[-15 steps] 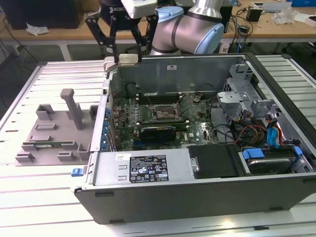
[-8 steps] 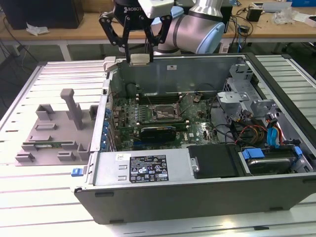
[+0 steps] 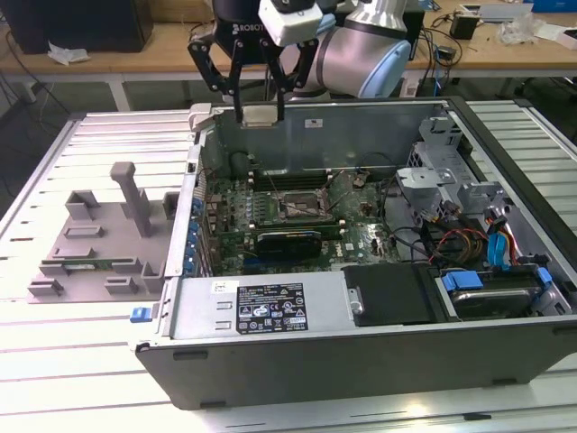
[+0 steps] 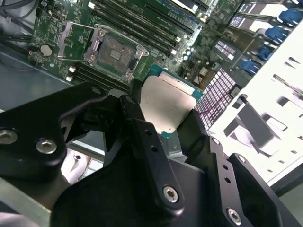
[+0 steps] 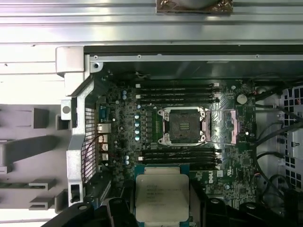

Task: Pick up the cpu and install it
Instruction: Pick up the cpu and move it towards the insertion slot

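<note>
The cpu, a flat square chip with a silver top, hangs between the black fingers of my gripper, which is shut on it. It is held above the inside of the open computer case, high over the motherboard. In both wrist views the cpu sits clamped by its edges. The square metal-framed socket lies bare on the green board below, with its lid folded to one side.
A grey fixture with posts and slots lies on the slatted table at the exterior view's left, a green memory stick in it. Inside the case are a power supply, a drive cage and loose cables.
</note>
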Tool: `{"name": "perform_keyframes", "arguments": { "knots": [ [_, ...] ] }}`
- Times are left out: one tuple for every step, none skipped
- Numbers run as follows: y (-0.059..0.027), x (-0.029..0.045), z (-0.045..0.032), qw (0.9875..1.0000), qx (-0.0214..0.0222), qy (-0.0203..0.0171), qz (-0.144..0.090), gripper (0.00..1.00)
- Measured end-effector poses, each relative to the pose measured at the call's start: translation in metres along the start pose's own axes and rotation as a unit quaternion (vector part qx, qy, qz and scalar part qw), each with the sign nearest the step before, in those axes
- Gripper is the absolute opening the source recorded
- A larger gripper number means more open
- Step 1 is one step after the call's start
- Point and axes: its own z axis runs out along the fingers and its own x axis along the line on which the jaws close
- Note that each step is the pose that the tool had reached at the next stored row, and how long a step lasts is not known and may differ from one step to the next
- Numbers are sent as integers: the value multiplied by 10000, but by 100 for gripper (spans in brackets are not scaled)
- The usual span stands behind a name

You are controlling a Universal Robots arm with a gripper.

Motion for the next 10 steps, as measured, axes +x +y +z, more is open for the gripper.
{"name": "perform_keyframes", "arguments": {
  "knots": [
    [0,-9,20,10000,-1,-1,0,55],
    [0,-26,52,10000,0,0,0,55],
    [-1,-42,85,10000,0,0,-1,55],
    [-1,-53,103,10000,1,0,-1,55],
    [-1,-76,135,10000,2,0,-1,55],
    [-1,-96,164,10000,4,-1,0,55],
    [-1,-117,195,10000,8,0,0,55],
    [-1,-133,231,10000,13,-1,-1,55],
    [-1,-140,250,10000,15,-1,-1,55],
    [-1,-151,282,10000,22,-1,-1,55]
  ]
}}
